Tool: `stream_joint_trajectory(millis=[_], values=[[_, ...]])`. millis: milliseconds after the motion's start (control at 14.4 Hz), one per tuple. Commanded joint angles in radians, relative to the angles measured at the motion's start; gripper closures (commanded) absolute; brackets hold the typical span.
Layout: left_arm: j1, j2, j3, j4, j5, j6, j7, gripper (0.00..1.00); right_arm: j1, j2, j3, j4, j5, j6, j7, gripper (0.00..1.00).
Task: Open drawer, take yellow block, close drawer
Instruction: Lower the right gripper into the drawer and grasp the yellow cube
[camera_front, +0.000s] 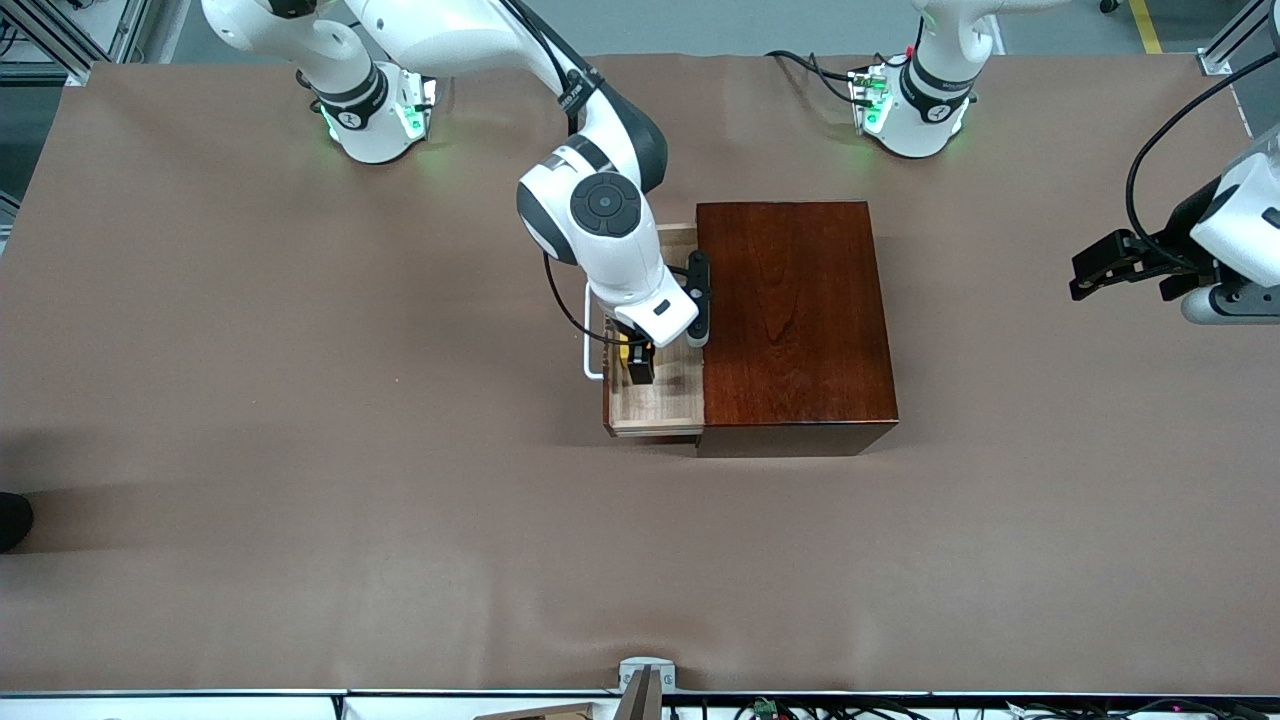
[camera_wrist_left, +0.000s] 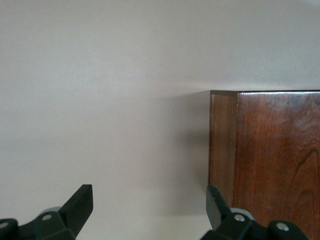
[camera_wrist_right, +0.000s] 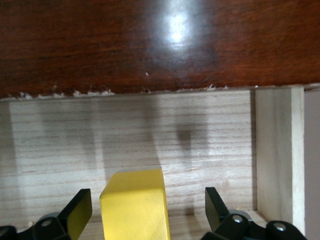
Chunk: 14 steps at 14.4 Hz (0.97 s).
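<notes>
We see right end effector (camera_front: 636, 362) at frame centre, low in open drawer (camera_front: 655, 405), fingers wide, block (camera_wrist_right: 135, 205) between them, untouched. Left end effector (camera_front: 1110, 268), wide, waits over worktop (camera_front: 300, 450) at frame's right edge.

High front camera, wrist cameras share box (camera_front: 790, 320)

A brown table cover (camera_front: 300, 450) spans the whole work surface.

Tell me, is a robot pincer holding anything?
No. The right pincer is open around the yellow block in the drawer; the left pincer waits open, empty.
</notes>
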<state>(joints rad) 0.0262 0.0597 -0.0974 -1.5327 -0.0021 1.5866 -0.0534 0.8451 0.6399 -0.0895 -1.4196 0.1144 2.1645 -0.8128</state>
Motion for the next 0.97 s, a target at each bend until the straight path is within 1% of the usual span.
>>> stream_joint_trajectory(millis=[0,416,485,554,762,901], values=[[-0.002,-0.017,0.001,-0.021,0.001,0.016,-0.008,0.00,-0.004,0.015,-0.001,0.002,-0.010,-0.009,-0.002,0.00],[-0.002,-0.011,0.001,-0.021,0.001,0.018,-0.008,0.00,-0.003,0.021,-0.001,-0.016,-0.012,-0.020,-0.014,0.00],[-0.002,-0.011,0.001,-0.021,0.001,0.018,-0.008,0.00,-0.001,0.027,-0.001,-0.012,-0.013,-0.017,-0.056,0.46],[0.000,-0.011,0.001,-0.021,0.001,0.018,-0.008,0.00,0.003,0.024,-0.002,-0.012,-0.013,-0.021,-0.058,0.99],[0.000,-0.009,0.001,-0.020,0.001,0.018,-0.008,0.00,0.009,0.020,-0.002,-0.006,-0.051,-0.018,-0.072,1.00],[-0.002,-0.009,0.001,-0.020,0.001,0.018,-0.008,0.00,0.015,0.012,-0.001,-0.001,-0.056,-0.018,-0.063,1.00]])
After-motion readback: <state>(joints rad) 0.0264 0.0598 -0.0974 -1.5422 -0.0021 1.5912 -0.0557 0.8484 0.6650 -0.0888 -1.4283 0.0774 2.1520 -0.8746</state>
